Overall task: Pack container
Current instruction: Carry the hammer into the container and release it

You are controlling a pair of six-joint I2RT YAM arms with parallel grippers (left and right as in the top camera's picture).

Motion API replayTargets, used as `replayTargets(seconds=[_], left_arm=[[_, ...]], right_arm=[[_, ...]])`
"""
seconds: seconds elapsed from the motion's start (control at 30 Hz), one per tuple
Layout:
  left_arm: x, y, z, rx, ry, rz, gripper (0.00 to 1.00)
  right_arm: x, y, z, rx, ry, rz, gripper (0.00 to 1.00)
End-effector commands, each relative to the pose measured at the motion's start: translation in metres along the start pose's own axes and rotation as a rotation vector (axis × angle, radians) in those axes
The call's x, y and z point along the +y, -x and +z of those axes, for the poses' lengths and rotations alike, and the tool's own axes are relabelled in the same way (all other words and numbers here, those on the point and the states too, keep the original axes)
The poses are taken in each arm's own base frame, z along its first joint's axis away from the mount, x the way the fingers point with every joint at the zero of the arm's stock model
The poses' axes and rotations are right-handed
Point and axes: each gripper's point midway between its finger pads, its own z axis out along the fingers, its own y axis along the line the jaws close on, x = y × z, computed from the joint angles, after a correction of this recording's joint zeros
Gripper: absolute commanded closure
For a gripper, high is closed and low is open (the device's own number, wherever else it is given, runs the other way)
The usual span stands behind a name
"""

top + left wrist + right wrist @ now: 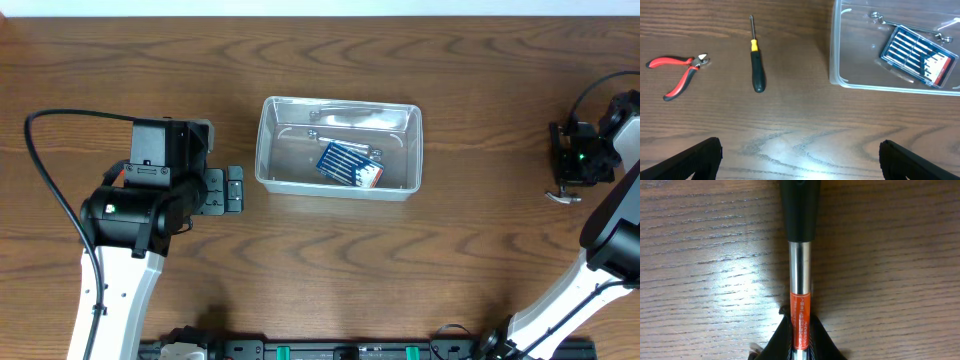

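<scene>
Wooden table: left jaws gape apart, right jaws clamp a chrome-shafted tool.

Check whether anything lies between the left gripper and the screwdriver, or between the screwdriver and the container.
Nothing visible does. Bare table lies between the open left gripper and the screwdriver, and between it and the container.

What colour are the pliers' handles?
Red; the pliers show best in the left wrist view.

Clear plastic container, polished-metal tool, grained wood table.
</scene>
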Motion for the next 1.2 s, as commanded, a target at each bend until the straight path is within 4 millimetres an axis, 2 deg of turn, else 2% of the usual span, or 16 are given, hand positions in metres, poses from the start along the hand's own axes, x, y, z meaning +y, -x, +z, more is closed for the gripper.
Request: replayTargets(seconds=[0.0,0.13,0.2,0.33,0.43,0.53,0.63,0.73,0.8,0.87,1.03,1.17], left_arm=[[0.001,0.006,-0.006,-0.022,0.01,0.006,0.02],[0.001,0.007,-0.006,-0.022,0.01,0.006,0.02],[0.001,0.007,-0.006,-0.022,0.01,0.006,0.02],[0.001,0.006,-0.006,-0.022,0.01,0.006,0.02],[0.001,0.006,-0.006,-0.021,0.01,0.006,0.02],[0.002,0.006,-0.006,-0.018,0.01,0.006,0.02],[0.002,0.005,-0.006,-0.015,0.011,0.006,0.02],[0.002,0.005,-0.006,-0.015,0.011,0.006,0.02],[0.002,0.005,-0.006,-0.015,0.011,0.006,0.02],[0.002,0.005,-0.006,-0.015,0.011,0.006,0.02],[0.002,0.004,-0.006,-0.014,0.011,0.006,0.02],[0.002,0.004,-0.006,-0.014,0.011,0.006,0.02]], right_arm=[[0.027,-0.001,0.01,0.023,0.089,-0.002,0.99],[0.048,0.022,-0.021,-0.018,0.097,-0.026,0.99],[0.065,0.04,-0.046,-0.062,0.111,-0.07,0.99],[0.109,0.075,-0.112,-0.174,0.09,-0.195,0.99],[0.158,0.094,-0.167,-0.271,0.079,-0.322,0.99],[0.223,0.095,-0.212,-0.349,0.084,-0.555,0.99],[0.293,0.085,-0.233,-0.405,0.079,-0.852,0.99],[0.353,0.066,-0.228,-0.412,0.068,-1.173,0.99],[0.379,0.057,-0.216,-0.393,0.049,-1.317,0.99],[0.396,0.051,-0.198,-0.358,0.032,-1.398,0.99],[0.415,0.044,-0.143,-0.233,0.098,-1.446,0.99],[0.412,0.044,-0.1,-0.132,0.129,-1.434,0.99]])
